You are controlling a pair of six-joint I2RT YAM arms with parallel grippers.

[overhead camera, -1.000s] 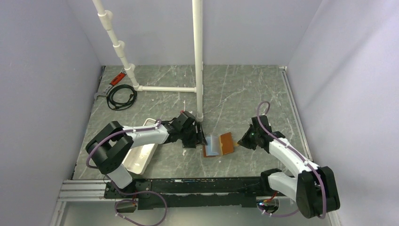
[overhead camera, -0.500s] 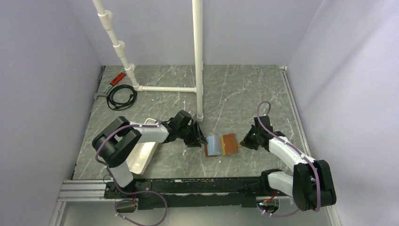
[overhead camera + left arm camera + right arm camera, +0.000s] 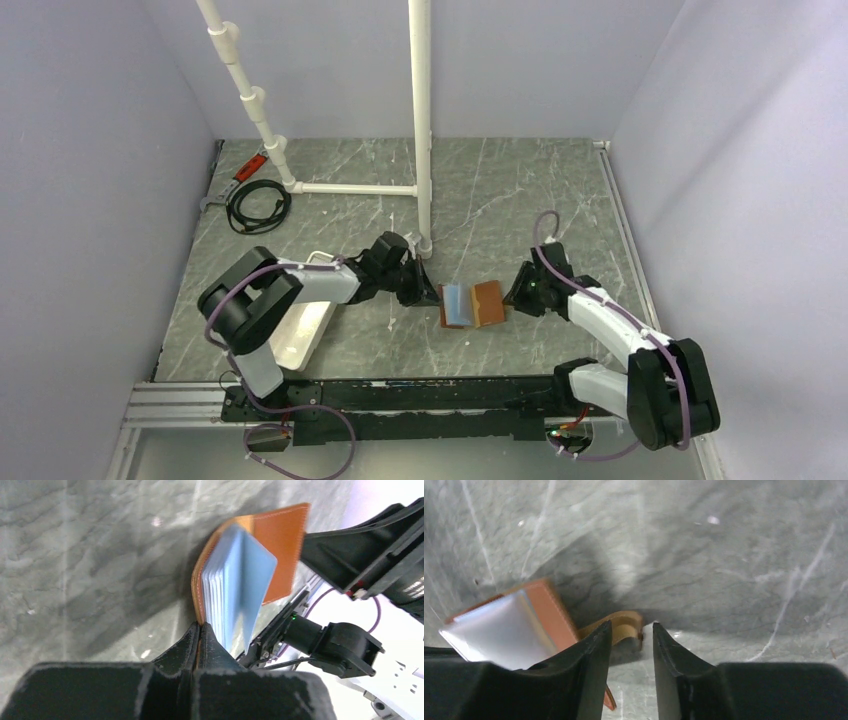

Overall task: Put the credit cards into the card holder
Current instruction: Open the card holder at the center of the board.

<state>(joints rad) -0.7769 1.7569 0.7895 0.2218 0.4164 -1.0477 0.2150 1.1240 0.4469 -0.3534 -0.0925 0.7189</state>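
**Holder lies open between both pincers, cards on its left half**

The holder [image 3: 490, 302] lies spread open on the worktop [image 3: 520, 200], a little right of centre. Its long axis runs left to right, from one arm to the other. The light blue cards [image 3: 457, 305] sit in a stack on its left half. In the left wrist view they are fanned and lift off the brown leather, with their free edges towards the right arm.

The left pincer [image 3: 200, 629] is clamped shut on the holder's left edge, and a thin line of brown shows between its fingers. The right pincer [image 3: 631, 626] stands at the right edge with its jaws parted, gripping nothing. A small curled tab [image 3: 624, 622] of the holder lies at the gap, close to one fingertip.

The foot of the upright pipe [image 3: 421, 120] stands just behind the left pincer. The tray [image 3: 300, 340] lies well to the left, under the left arm. Bare worktop stretches behind the holder and to its right as far as the walls, and there is a narrower strip in front of it.
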